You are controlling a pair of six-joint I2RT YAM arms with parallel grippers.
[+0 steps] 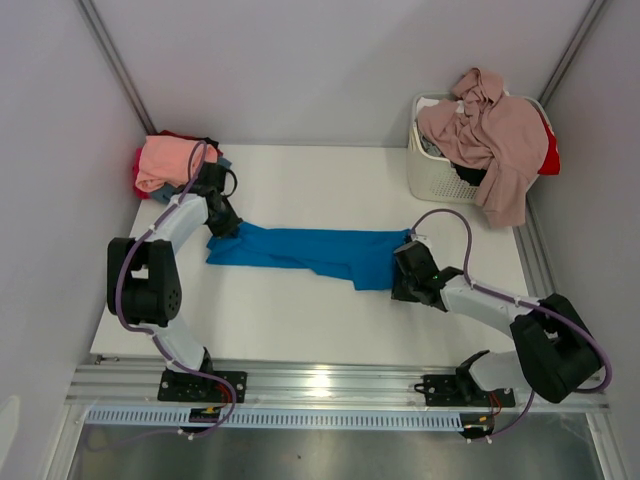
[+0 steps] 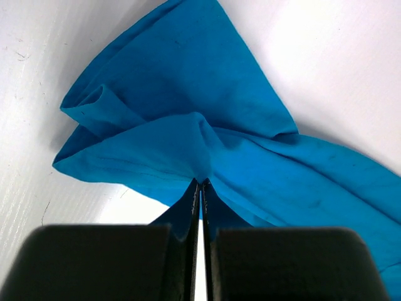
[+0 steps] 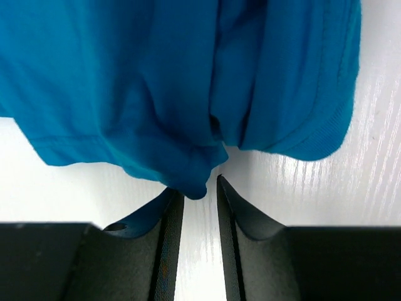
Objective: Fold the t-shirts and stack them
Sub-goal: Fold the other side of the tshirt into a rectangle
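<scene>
- Blue shirt (image 1: 300, 250) lies mid-table (image 1: 300, 330), stretched out in a long band between the two arms, rumpled and not flat.
- Left gripper (image 1: 222, 222) sits at the shirt's left end. In the left wrist view its fingers (image 2: 191, 207) are pressed together, with a peak of blue cloth (image 2: 188, 94) pinched at the tips (image 2: 201, 183).
- Right gripper (image 1: 405, 268) sits at the shirt's right end. In the right wrist view its fingers (image 3: 169, 213) stand slightly apart, bare table showing through the gap. A lump of shirt hem (image 3: 125, 75) sits in the mouth (image 3: 199, 183); can't tell if it's gripped.
- Salmon pink shirt (image 1: 165, 160) tops a pile at the table's back-left corner, right behind the left arm.
- Mauve shirt (image 1: 495, 135) is heaped over the white basket (image 1: 428, 178) at back right, spilling down the front.
</scene>
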